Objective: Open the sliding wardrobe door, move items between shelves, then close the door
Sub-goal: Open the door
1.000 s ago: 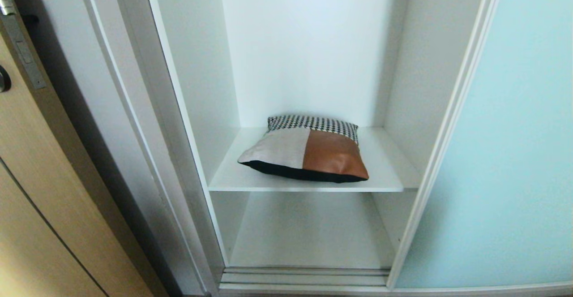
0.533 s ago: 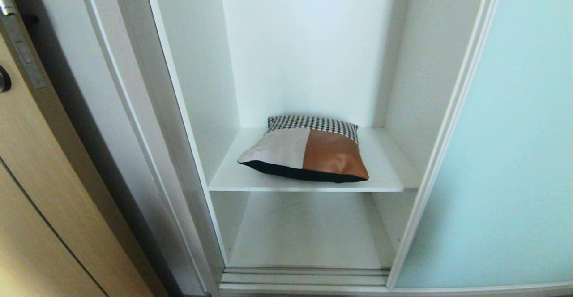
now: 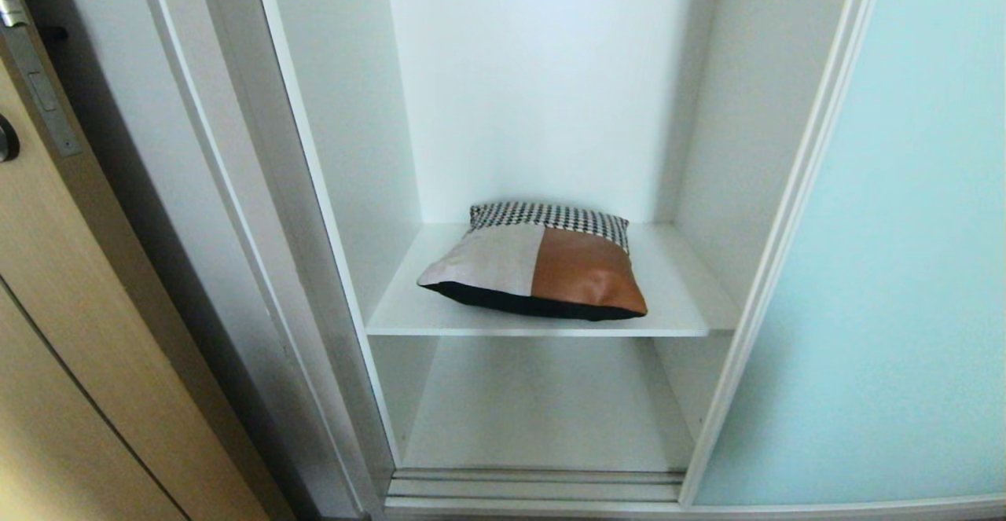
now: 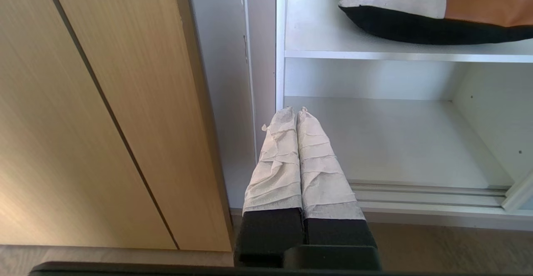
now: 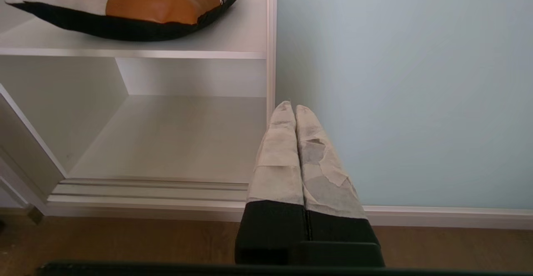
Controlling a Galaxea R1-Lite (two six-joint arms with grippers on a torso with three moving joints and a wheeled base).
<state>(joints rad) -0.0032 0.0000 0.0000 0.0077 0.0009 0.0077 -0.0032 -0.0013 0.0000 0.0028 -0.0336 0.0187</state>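
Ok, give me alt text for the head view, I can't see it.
A patchwork cushion lies on the upper white shelf of an open wardrobe; the shelf below is bare. The pale blue sliding door stands pushed to the right, a tan wooden door at left.

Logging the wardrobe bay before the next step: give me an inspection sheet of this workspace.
Surface: upper shelf holds the cushion; lower shelf bare.
Job's things: patchwork cushion lying flat; sliding wardrobe door slid to the right, bay open.
Clutter: nothing seen.
Grippers: left gripper and right gripper shut, holding nothing, low outside the bay.
Cables: nothing seen.
Surroundings: tan wooden door at left; wood floor.
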